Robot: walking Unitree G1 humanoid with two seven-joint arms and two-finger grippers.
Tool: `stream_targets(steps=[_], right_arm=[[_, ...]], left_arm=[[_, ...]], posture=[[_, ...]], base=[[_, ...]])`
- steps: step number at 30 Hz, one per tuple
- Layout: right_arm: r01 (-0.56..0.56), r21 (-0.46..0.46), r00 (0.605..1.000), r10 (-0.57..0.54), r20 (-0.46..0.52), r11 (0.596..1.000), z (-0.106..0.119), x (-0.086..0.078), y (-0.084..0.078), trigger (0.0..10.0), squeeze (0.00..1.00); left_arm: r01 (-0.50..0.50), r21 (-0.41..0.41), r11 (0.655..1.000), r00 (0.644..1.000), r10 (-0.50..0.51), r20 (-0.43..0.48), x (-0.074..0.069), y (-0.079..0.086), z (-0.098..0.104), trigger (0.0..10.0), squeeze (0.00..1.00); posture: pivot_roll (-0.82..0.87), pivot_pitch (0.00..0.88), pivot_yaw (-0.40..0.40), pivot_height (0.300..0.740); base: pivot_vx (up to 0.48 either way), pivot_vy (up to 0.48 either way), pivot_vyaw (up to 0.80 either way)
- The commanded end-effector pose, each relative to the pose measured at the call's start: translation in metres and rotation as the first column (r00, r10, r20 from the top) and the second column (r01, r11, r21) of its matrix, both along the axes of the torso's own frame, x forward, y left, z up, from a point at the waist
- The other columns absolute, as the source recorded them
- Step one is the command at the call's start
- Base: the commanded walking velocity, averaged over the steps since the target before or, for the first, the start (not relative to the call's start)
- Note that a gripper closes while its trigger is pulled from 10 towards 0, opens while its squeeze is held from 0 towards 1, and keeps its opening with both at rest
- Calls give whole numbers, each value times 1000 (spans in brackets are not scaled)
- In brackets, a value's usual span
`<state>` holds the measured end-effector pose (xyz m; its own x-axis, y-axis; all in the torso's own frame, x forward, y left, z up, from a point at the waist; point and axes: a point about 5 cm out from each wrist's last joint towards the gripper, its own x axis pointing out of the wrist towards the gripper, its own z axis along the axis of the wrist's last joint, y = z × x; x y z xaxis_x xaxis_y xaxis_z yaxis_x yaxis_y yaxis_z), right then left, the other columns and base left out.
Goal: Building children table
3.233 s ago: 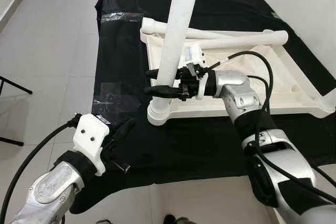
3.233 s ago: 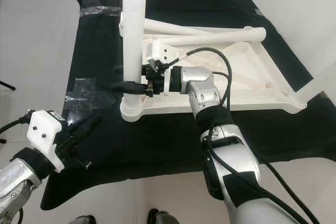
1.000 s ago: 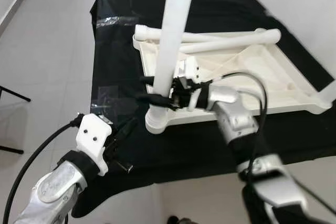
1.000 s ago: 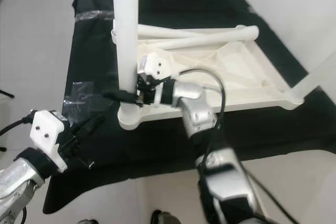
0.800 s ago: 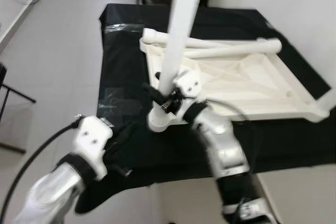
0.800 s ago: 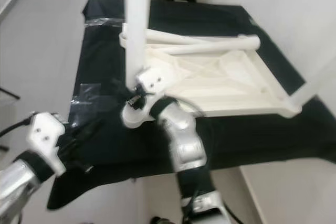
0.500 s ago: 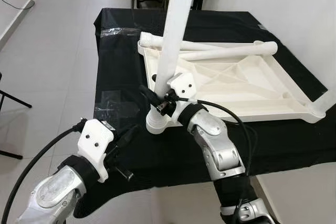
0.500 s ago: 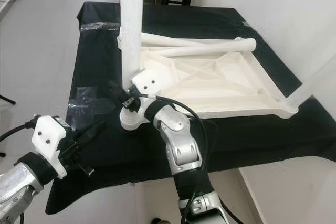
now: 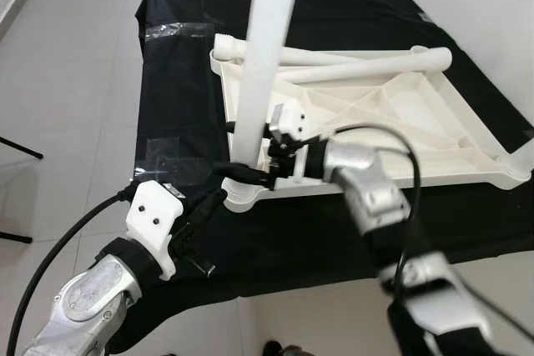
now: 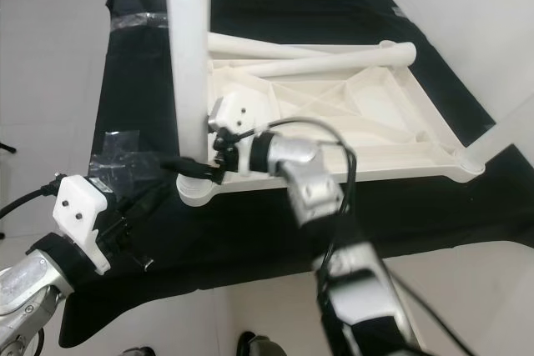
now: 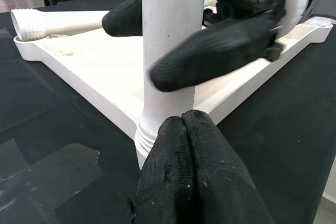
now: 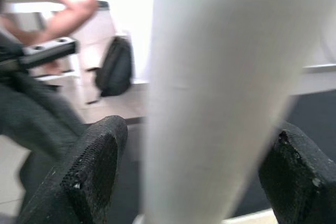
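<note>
one white tabletop (image 9: 400, 131) upside down on one black-covered counter (image 9: 183, 72). table legs: four counted, two upright in corner sockets, the near upright leg (image 9: 265, 47) and the far-right upright leg (image 9: 521, 156) at the frame edge, plus two loose legs (image 9: 367, 64) lying across the tabletop. two grippers: left gripper (image 9: 204, 206) and right gripper (image 9: 242, 168). two clear tape patches (image 9: 171, 152) on the cloth. one person (image 12: 37, 51) in the right wrist view, one dark bag (image 12: 113, 66) on the floor.
</note>
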<state>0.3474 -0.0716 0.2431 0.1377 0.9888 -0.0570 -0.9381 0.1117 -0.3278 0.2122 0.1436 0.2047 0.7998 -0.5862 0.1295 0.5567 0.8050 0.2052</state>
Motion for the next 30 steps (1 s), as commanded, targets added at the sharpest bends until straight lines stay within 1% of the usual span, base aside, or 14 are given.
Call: stream_targets(steps=[1,4,5,7,8,18,21,23,25,26,27,28,29,30], right_arm=[[-47,-19,999,47,-19,999,-5,-1,4,10000,0],[-65,-33,998,64,-25,997,-2,2,4,10000,0],[-90,-47,996,88,-32,995,0,4,4,8902,0],[-90,-47,996,88,-32,995,0,4,4,8902,0],[-110,-51,993,108,-42,993,3,6,5,0,0],[-128,-67,989,123,-77,989,4,16,0,0,0],[40,-99,997,-46,-60,994,-10,22,-24,0,0],[295,-63,950,-299,-87,954,-27,28,-38,0,0],[295,-63,950,-299,-87,954,-27,28,-38,0,0],[388,-54,915,-392,-99,920,-36,29,-42,0,0],[596,-51,791,-597,-130,801,-58,26,-44,0,0],[659,-90,729,-663,-167,747,-83,8,-38,0,0],[659,-90,729,-663,-167,747,-83,8,-38,0,0],[685,-114,696,-692,-192,720,-98,-7,-34,0,0]], left_arm=[[6,5,1000,1000,-6,-17,-3,0,-2,10000,0],[7,5,1000,1000,-7,-17,-3,0,-2,10000,0],[7,5,1000,1000,-7,-17,-3,-1,-2,10000,0],[7,5,1000,1000,-7,-17,-3,-1,-2,10000,0],[9,5,1000,1000,-9,-17,-4,-1,-2,10000,0],[12,0,1000,1000,-12,-22,-7,-2,-1,10000,0],[-28,-28,999,999,27,-22,-12,3,-2,10000,0],[-74,-48,996,997,74,-12,-16,9,0,10000,0],[-74,-48,996,997,74,-12,-16,9,0,10000,0],[-88,-49,995,996,88,-10,-17,12,0,10000,0],[-107,-62,992,994,106,-10,-19,14,1,10000,0],[-118,-74,990,993,118,-17,-21,16,0,10000,0],[-118,-74,990,993,118,-17,-21,16,0,10000,0],[-125,-82,989,992,123,-22,-22,16,0,10000,0]], posture=[[157,222,-130,740],[161,225,-134,740],[163,227,-136,740],[163,227,-136,740],[167,230,-138,740],[156,232,-140,740],[133,231,-136,740],[125,240,-150,740],[125,240,-150,740],[125,241,-152,740],[113,251,-147,740],[107,261,-128,740],[107,261,-128,740],[107,261,-128,740]], base=[[0,0,0],[0,0,0],[0,0,0],[0,0,0],[0,0,0],[0,0,0],[0,0,0],[0,0,0],[0,0,0],[0,0,0],[0,0,0],[0,0,0],[0,0,0],[0,0,0]])
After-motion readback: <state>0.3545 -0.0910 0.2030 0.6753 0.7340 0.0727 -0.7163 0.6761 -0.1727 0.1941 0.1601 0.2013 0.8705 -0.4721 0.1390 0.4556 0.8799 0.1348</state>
